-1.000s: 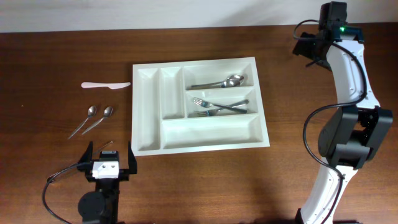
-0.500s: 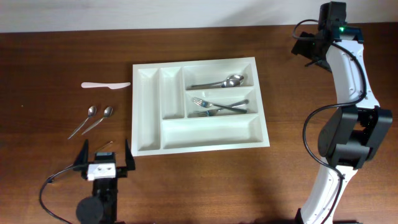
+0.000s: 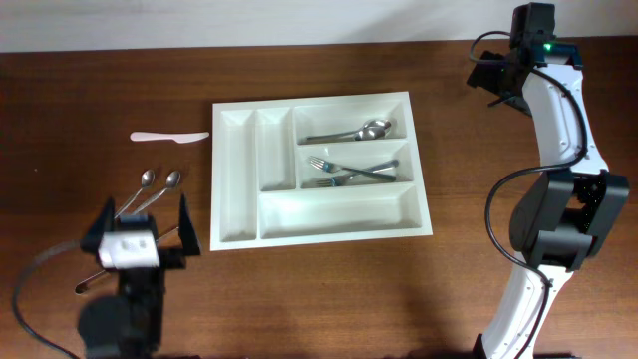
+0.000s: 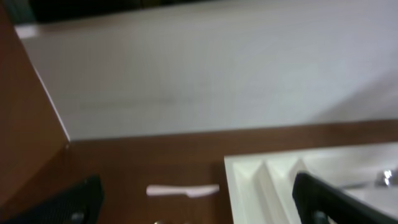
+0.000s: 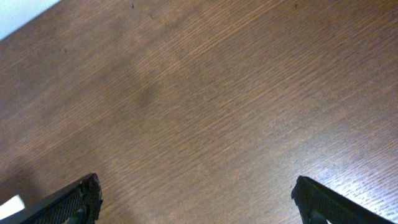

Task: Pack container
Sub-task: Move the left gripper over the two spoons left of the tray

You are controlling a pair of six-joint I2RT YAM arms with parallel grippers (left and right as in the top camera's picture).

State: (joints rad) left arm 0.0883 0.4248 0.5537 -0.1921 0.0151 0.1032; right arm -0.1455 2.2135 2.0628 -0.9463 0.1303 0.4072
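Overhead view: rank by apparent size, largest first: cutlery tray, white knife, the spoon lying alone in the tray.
1. Cutlery tray, far the largest.
2. White knife and the spoon in the tray's far compartment: they look about the same length, too close to rank.

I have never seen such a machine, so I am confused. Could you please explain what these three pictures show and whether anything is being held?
These are two robot arms at a wooden table. One picture looks down from above; the other two come from cameras on each arm's wrist. The left claw and the right claw are both open and hold nothing. On the table lies a white cutlery tray with spoons and forks inside. Left of it lie two small spoons and a white knife, not yet packed.
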